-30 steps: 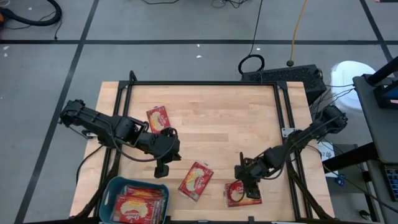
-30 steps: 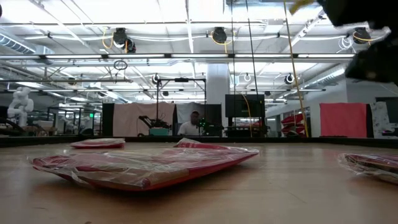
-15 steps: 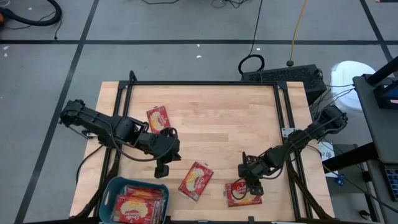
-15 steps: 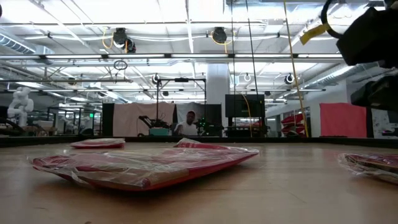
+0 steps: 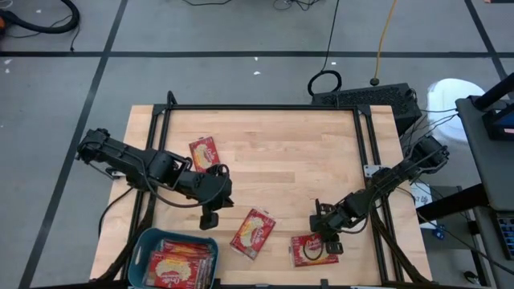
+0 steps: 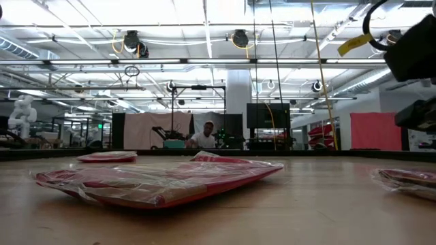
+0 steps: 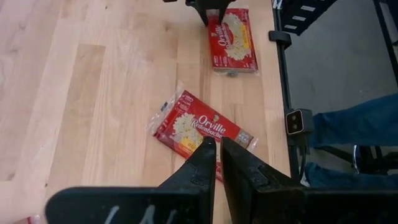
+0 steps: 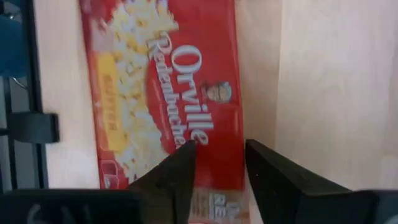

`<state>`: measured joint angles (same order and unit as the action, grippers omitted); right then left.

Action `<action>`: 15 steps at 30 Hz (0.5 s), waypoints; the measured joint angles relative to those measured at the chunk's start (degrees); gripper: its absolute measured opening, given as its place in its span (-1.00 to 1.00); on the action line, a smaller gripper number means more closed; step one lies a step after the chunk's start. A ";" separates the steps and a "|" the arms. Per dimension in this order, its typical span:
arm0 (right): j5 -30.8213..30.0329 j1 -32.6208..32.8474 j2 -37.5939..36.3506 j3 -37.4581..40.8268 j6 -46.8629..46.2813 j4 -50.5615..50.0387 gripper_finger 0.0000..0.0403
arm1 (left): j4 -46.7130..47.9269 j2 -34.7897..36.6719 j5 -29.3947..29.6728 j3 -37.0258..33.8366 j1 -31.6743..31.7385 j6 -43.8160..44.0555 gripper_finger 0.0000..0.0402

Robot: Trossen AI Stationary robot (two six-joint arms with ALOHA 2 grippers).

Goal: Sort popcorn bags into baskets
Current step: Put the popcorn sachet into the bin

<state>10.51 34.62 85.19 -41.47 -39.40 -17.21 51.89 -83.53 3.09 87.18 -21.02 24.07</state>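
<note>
While hovering low over the bench [image 5: 305, 152] corner: right jaws standing apart, fingers [image 8: 177, 177] straddling one end of a popcorn bag, not yet clamping on it.
Right-hand bag [image 5: 314, 250]: lying flat, printed side up, near the bench's right rail, lettering showing between the parted fingers in the right wrist view.
Left jaws: pressing together, holding nothing, hanging just beyond the basket's far rim and pointing toward the middle bag.
Left fingers [image 7: 202, 165]: showing only a thin slit between them.
Middle bag [image 5: 254, 234]: lying flat and slanted, between the basket and the right-hand bag, apart from both.
Far bag [image 5: 204, 151]: lying alone toward the back left of the bench, just beside the left arm [image 5: 144, 168].
Basket [image 5: 143, 245]: sitting at the bench's left corner, teal, carrying several stacked bags [image 5: 177, 266].
Right arm [image 5: 385, 181]: stretching in from the right rail.
Beyond the bench: a seated person [image 6: 204, 139] far off in the low view; a trouser leg [image 7: 357, 121] showing by the rail in the left wrist view.
</note>
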 joint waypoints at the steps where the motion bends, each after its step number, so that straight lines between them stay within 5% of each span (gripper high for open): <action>1: 0.02 0.11 0.00 0.20 -0.42 -0.08 -0.42 | 0.23 0.00 0.00 0.02 0.00 -0.05 -0.87; 8: 0.13 0.25 -0.07 0.68 -2.10 0.67 -0.92 | 1.63 0.00 0.25 0.02 0.02 -2.30 -0.87; 15: -3.63 -2.04 -0.80 0.25 -8.13 2.38 -0.99 | 2.04 -0.01 3.68 0.02 0.75 -2.42 -0.87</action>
<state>6.88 32.58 84.39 -41.22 -47.54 -14.83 53.93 -83.53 6.77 87.20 -20.26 21.65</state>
